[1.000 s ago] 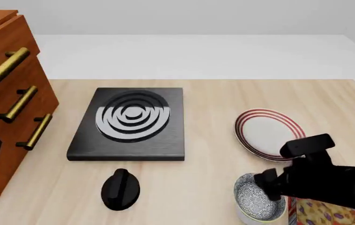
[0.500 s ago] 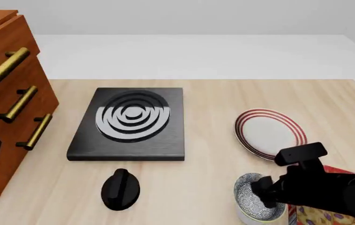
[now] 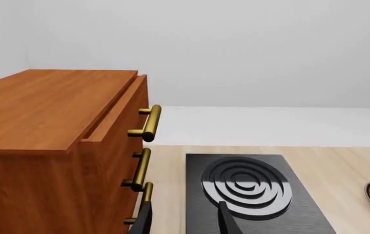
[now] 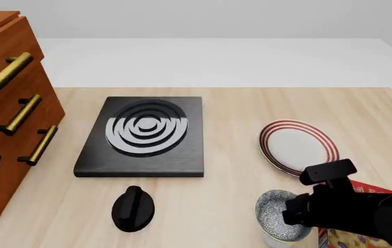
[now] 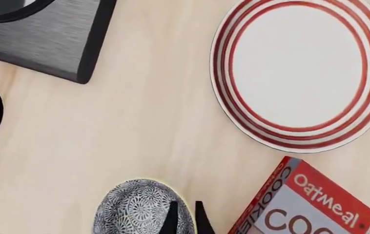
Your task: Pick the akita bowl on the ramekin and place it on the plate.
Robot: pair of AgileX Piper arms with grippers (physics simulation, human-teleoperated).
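Big plate [image 4: 298, 147] waits empty, just past bowl
Akita bowl [image 4: 276, 215] sits on ramekin [image 4: 279, 239], near table's front edge
Right gripper [image 5: 185, 217] pinches bowl rim, fingers nearly together
Tip: lift straight up, slowly, so white cup stays put
Left gripper [image 3: 183, 219] fingers apart, holding nothing

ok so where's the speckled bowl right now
In the front view the akita bowl is near the table's front right, sitting on the ramekin, just nearer than the plate, with the right gripper on its rim.
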